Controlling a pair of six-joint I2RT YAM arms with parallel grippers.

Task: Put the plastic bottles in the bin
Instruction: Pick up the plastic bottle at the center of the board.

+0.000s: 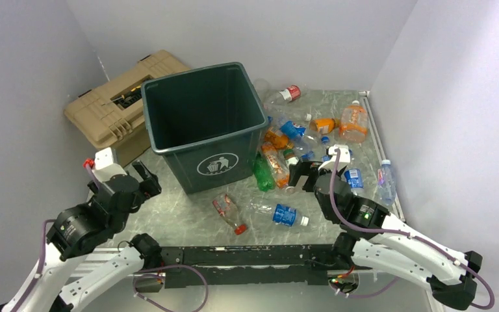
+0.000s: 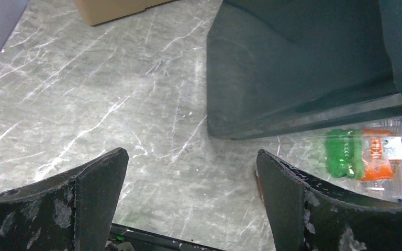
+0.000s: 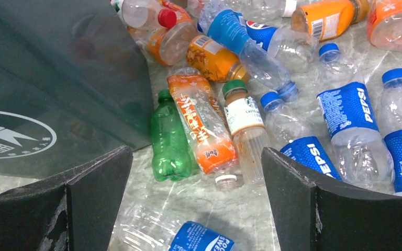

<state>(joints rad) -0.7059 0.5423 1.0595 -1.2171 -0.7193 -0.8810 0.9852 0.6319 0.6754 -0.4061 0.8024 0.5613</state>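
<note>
Grey marbled tabletop (image 1: 188, 218) carries the bin (image 1: 188, 162) at centre, with most of the plastic bottles (image 1: 312, 133) strewn to its right. The right gripper (image 1: 307, 174) is nearer them, jaws spread wide over the green bottle (image 3: 170, 141) and the orange-labelled bottle (image 3: 201, 123). Both lie lengthwise along the gap. The left gripper (image 1: 141, 179), equally wide, hangs beyond the bin, well apart.

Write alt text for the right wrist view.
Open fingers of the right gripper frame plastic bottles lying jumbled on a marble table: a green bottle, an orange-labelled bottle, several blue-labelled Pepsi bottles. The dark green bin fills the left side.
</note>
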